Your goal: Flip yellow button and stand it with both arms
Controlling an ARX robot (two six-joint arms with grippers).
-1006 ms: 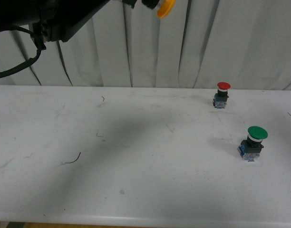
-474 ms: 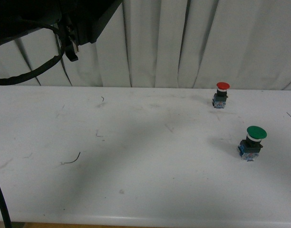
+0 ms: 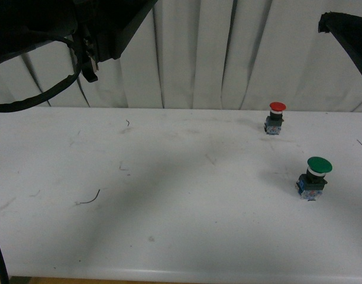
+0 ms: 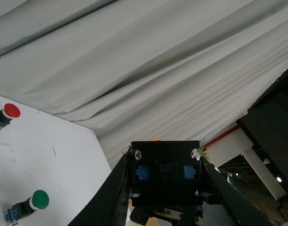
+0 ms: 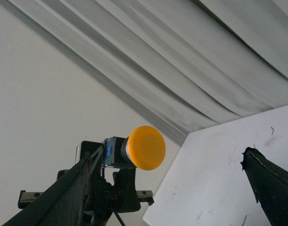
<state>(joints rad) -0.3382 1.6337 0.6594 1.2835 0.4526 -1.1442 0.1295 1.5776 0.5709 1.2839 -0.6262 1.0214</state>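
Looks like a lab test bench; scuffed white table (image 3: 169, 236), pleated grey curtain (image 3: 193, 53) as backdrop

table (image 3: 169, 236) spans foreground; curtain (image 3: 199, 53) hangs behind its far edge. far switch (image 3: 276, 118) stands upright on table, right of centre, near far edge. near switch (image 3: 314, 177) upright on table, closer to camera, further right, well apart from far switch. left arm (image 3: 80, 29) overhead at upper left, above table. part of right arm (image 3: 349, 32) at upper right, above both switches. button (image 4: 165, 174) aloft, clear of table, between fingers of left gripper (image 4: 165, 162); base toward left wrist camera, cap toward right wrist camera.
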